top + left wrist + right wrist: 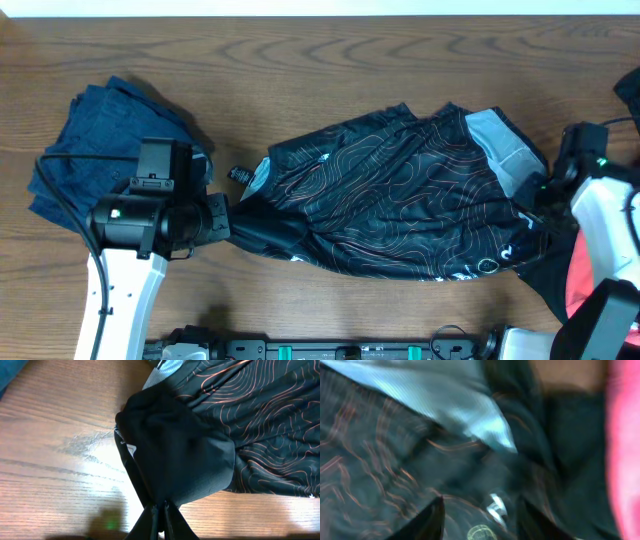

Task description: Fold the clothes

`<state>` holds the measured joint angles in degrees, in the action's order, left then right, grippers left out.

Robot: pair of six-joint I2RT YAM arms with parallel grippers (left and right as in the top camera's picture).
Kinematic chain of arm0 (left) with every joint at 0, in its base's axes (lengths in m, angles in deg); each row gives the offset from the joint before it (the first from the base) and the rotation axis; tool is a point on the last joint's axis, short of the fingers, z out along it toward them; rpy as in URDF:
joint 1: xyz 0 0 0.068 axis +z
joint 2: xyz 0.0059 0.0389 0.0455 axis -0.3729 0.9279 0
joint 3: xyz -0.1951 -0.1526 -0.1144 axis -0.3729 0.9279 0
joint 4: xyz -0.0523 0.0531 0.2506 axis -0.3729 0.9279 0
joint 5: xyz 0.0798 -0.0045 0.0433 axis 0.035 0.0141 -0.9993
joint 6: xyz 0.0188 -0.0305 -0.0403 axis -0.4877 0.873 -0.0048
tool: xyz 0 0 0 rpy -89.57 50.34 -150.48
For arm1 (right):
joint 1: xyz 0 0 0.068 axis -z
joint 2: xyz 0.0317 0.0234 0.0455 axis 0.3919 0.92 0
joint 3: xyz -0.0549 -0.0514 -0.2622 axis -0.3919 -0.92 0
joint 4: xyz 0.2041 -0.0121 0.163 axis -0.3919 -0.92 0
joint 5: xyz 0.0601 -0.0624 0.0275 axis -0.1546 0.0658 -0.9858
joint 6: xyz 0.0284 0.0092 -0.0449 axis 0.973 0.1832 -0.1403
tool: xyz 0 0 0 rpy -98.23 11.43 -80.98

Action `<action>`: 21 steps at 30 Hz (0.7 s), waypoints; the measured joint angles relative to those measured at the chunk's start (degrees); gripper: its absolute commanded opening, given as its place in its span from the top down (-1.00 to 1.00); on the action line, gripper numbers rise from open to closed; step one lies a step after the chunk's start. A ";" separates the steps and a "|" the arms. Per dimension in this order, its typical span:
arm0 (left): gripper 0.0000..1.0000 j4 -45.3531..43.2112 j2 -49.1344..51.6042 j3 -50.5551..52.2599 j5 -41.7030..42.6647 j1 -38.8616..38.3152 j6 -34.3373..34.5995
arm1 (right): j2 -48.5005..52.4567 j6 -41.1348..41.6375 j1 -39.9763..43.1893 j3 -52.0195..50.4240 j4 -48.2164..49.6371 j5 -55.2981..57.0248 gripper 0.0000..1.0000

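A brown wooden table (330,60) is stretching across the room in front of me, with clothes lying along it. At the far left a navy garment (95,140) is sitting in a loose heap, apart from the work. Just beside it the left gripper (162,507) is pinching the jersey's (400,195) bunched left end, fingers clenched tight on the black cloth. The jersey itself is lying across the middle of the table, roughly flattened but rumpled, its grey lining showing at the right end. There the right gripper (482,520) is hanging low over the cloth; the wrist view is blurred, but its fingers are looking parted, and I see nothing pinched between them. A coral-red garment (580,285) is waiting at the right edge. To my eye they are laying out the jersey for a fold. Next, the right side is needing a firm pinch on an edge, so both ends can be carried over together without dragging the cloth.
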<state>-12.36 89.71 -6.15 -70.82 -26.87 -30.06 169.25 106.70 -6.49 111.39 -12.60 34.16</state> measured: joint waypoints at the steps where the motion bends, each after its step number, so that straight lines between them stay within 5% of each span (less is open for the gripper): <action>1: 0.86 0.00 0.07 0.00 0.02 0.00 0.00 | 0.00 0.00 -0.33 -1.38 2.86 -1.18 0.09; 8: 0.85 -0.07 0.15 0.00 0.00 0.00 0.02 | 1.11 -0.13 -1.51 -7.26 13.81 -3.52 0.06; 21: 0.86 -0.07 0.17 0.00 0.00 0.00 0.00 | 2.60 -0.15 -1.51 -7.76 15.04 -1.11 0.05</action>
<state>-12.43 89.89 -6.15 -70.82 -26.87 -30.06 171.85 106.55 -8.00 103.63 2.44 33.04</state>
